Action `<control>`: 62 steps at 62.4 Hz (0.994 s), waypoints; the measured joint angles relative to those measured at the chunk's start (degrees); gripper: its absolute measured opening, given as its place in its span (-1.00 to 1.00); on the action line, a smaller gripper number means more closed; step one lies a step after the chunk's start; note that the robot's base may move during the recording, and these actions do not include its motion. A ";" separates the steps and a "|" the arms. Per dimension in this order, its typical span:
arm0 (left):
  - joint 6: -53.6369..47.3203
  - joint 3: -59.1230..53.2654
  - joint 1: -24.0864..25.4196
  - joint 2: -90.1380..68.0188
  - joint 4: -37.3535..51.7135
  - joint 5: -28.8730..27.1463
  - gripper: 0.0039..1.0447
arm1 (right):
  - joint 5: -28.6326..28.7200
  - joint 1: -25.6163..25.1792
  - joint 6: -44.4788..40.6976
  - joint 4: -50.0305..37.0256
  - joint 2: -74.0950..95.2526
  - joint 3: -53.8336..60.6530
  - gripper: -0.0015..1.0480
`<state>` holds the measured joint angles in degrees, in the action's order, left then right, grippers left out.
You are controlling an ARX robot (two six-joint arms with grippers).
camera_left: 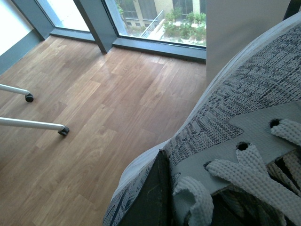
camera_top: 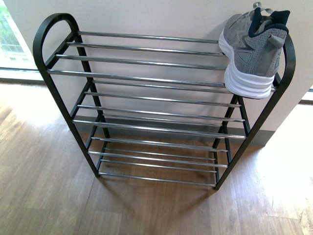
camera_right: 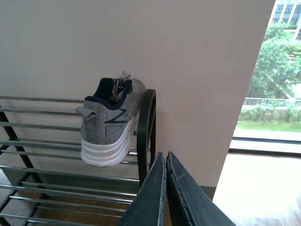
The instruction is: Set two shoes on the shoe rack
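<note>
One grey knit sneaker (camera_top: 252,54) with a white sole and navy collar rests on the top tier of the shoe rack (camera_top: 146,78), at its right end, heel toward me and overhanging the front rod. The right wrist view shows that sneaker (camera_right: 110,122) and the rack (camera_right: 42,146) too, with my right gripper (camera_right: 166,155) shut and empty, near the rack's black end loop. A second grey knit sneaker (camera_left: 235,103) fills the left wrist view, held above the floor with my left gripper (camera_left: 181,188) shut on it by the laces. One dark finger (camera_left: 149,200) shows. Neither arm appears in the front view.
The rack stands on a wood floor (camera_top: 44,196) against a pale wall (camera_top: 161,17). Its lower tiers hold nothing. White wheeled legs (camera_left: 33,123) stand on the floor seen from the left wrist. Floor-level windows (camera_left: 155,19) run along the wall.
</note>
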<state>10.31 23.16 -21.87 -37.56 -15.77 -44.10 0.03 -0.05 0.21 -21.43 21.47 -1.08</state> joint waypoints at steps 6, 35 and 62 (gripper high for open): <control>0.02 0.00 0.00 0.00 0.00 0.00 -0.98 | 0.00 0.00 0.00 2.16 -2.32 0.00 -0.97; 0.02 0.00 0.00 0.00 0.00 0.00 -0.98 | 0.00 0.00 0.00 10.54 -10.69 0.00 -0.97; 0.00 0.00 0.00 0.00 0.00 0.04 -0.98 | -0.02 0.00 -0.02 21.22 -21.11 -0.02 -0.97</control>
<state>10.31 23.16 -21.87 -37.56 -15.77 -44.05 0.01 -0.05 0.19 -0.21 0.36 -1.10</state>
